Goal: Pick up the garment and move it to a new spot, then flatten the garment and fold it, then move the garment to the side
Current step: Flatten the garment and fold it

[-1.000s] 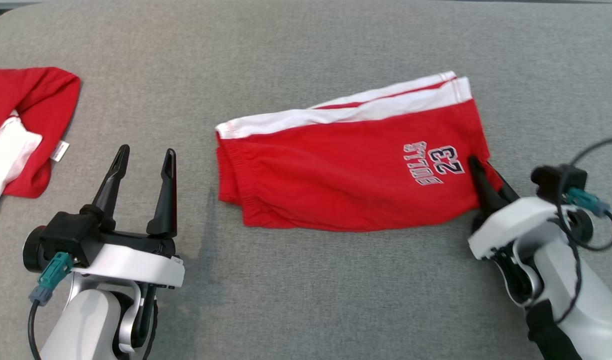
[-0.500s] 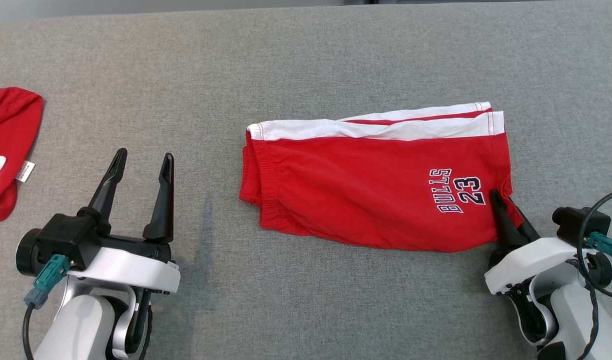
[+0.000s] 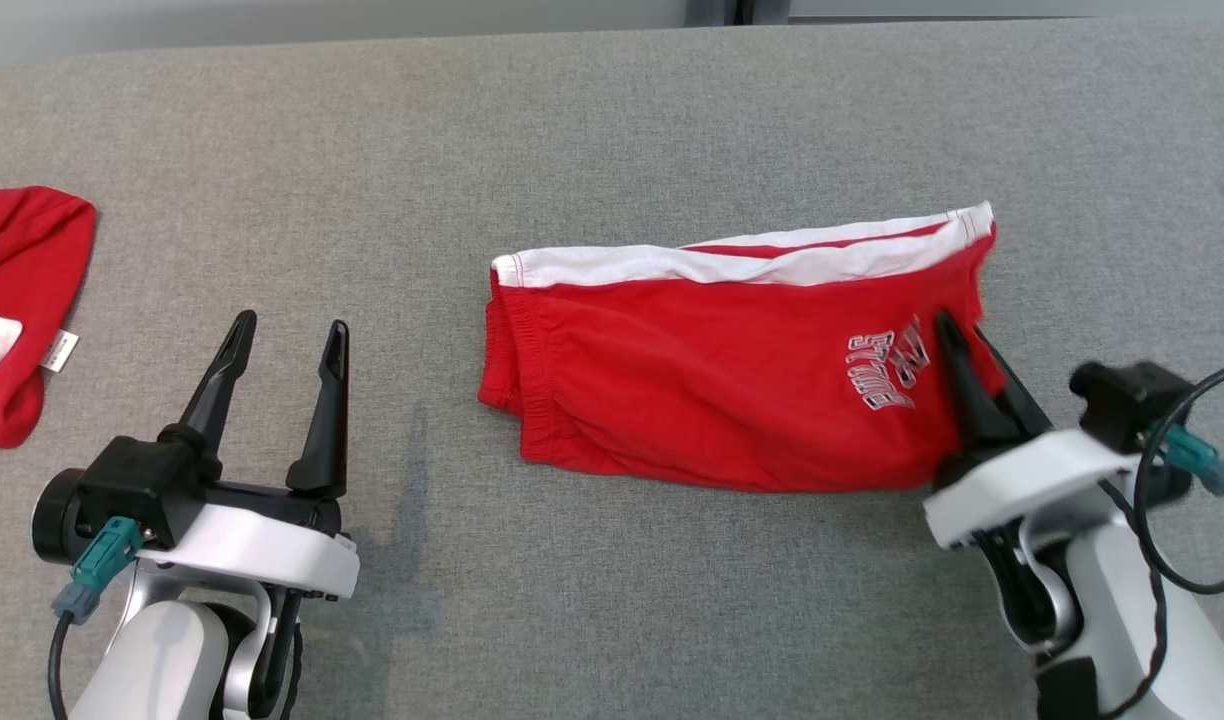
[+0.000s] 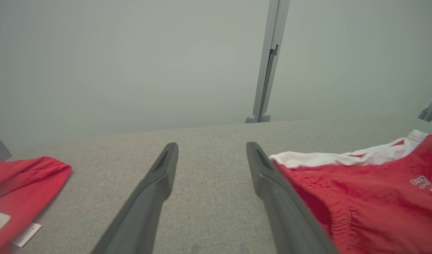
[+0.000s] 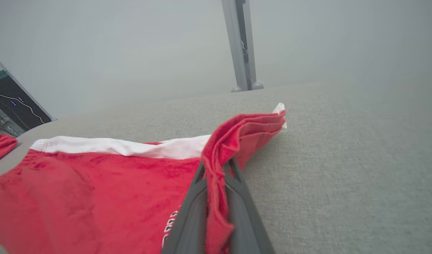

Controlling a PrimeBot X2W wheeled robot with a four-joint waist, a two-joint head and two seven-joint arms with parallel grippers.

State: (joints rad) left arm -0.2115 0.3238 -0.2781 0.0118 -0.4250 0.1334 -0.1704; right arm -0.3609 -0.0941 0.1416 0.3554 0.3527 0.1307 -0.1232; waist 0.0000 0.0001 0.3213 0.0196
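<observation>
Red white-striped fabric shorts: long axis left–right, waistband left.
Right tool pinches hem; left tool spread wide.

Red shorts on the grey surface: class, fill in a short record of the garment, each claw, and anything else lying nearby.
Garment: red shorts, white band along the far edge, lying folded on the grey surface
Right claw: shut on the shorts' right edge, cloth bunched between its fingers
Left claw: open, holding nothing, left of the shorts and apart from them
Nearby: second red garment at the far left
</observation>
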